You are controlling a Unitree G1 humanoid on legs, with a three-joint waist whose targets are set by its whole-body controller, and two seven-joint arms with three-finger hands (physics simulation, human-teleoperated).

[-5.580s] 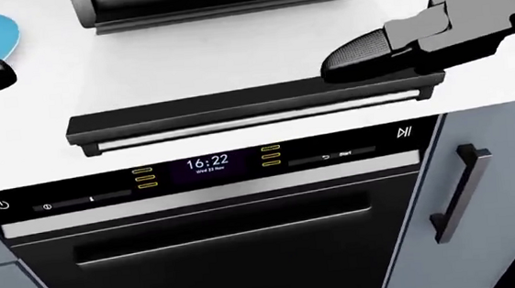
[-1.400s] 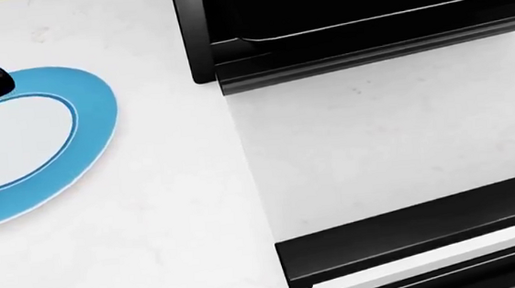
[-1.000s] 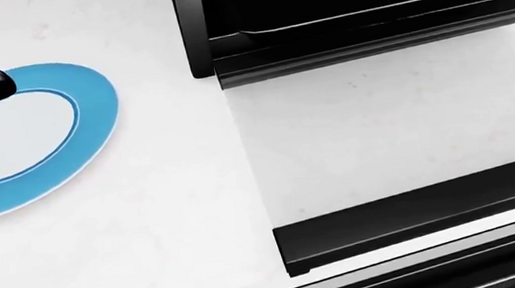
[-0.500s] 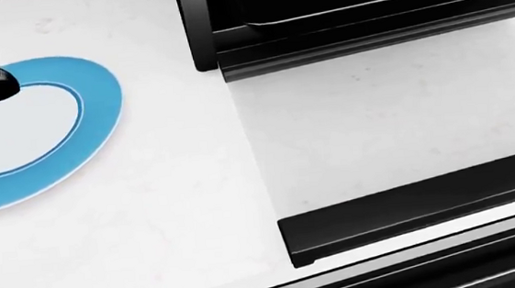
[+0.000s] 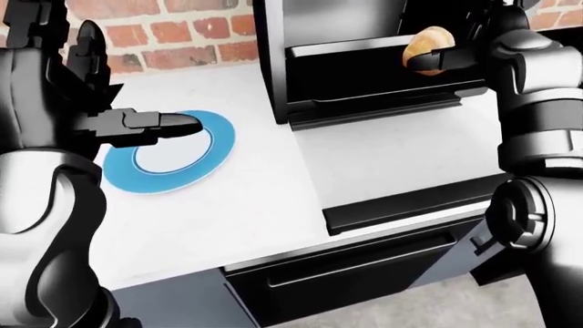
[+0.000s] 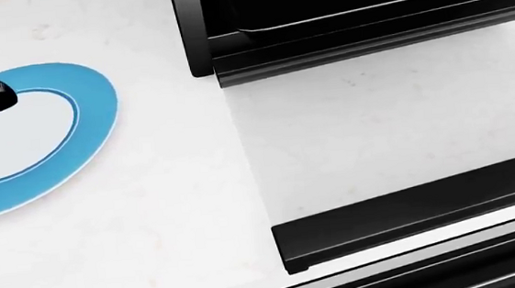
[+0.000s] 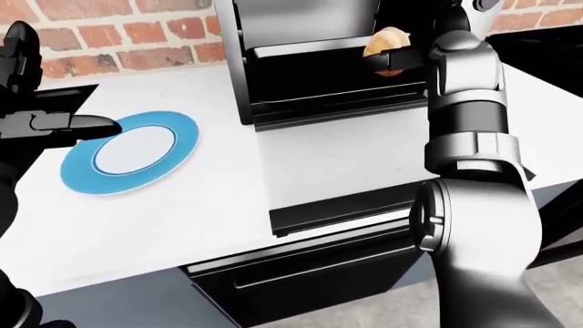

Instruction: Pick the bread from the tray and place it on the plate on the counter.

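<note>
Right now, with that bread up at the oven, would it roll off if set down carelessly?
Possibly. The bread looks rounded, so it might rock or roll. It seems small and probably light in the right hand. The plate looks flat with little rim to stop it.

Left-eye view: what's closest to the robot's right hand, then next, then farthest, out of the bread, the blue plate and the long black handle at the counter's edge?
1. Bread, at the right hand, top right.
2. Black handle, lower middle.
3. Blue plate, far left.
</note>
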